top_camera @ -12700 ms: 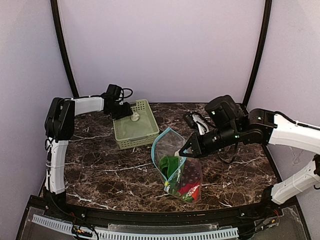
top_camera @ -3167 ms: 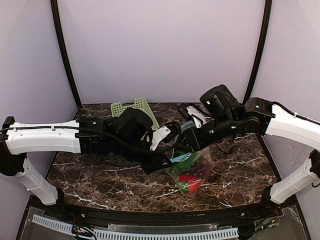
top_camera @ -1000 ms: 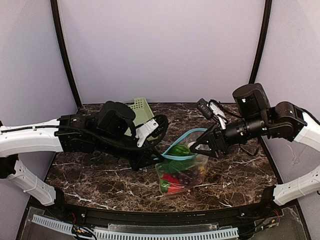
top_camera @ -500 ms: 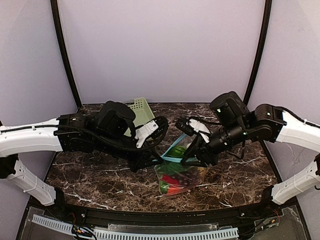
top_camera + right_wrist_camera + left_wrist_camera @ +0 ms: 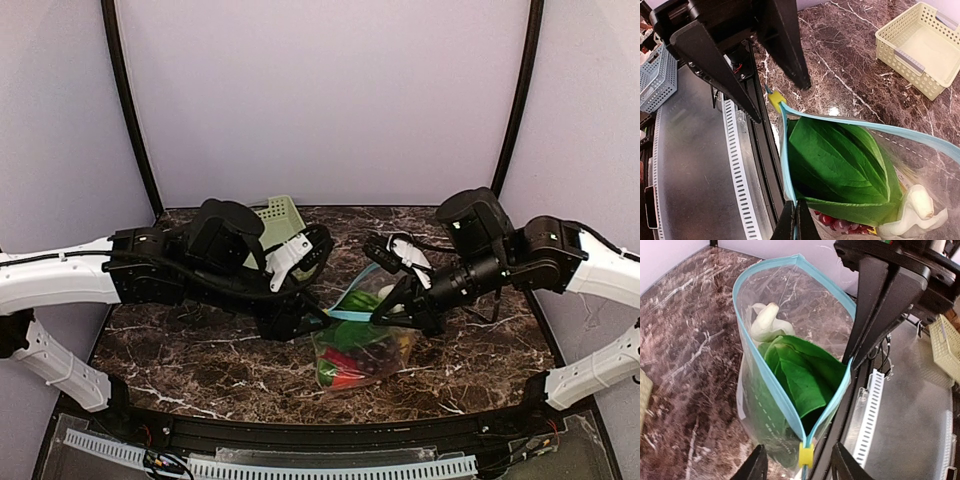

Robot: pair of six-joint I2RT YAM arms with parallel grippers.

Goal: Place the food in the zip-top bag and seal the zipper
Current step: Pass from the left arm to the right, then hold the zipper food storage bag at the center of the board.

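The zip-top bag sits about mid-desk, a touch toward the near edge, propped up between my two arms with its mouth gaping. It's thin crinkly film, so my guess is it weighs next to nothing by itself and will fold or skate away the second I push on it. The toy food in the bottom is the only ballast. The bok choy leaf is right up near the mouth, with something white behind it (garlic or a stem, can't tell).

The film is no good for a grip imo. The stiffer bits are the light blue zipper strip and the little yellow slider at its end, so that's where I'd take hold: rim steadied, slider pulled along. The leaf could snag in the track if it pokes up.

My right fingers are clamped tight on one lip of the blue rim, partway along from the slider. My left fingers are parted, with the slider sitting in the gap between them, not pinched, and no contact that I can see. The basket is off at the far edge behind my left arm
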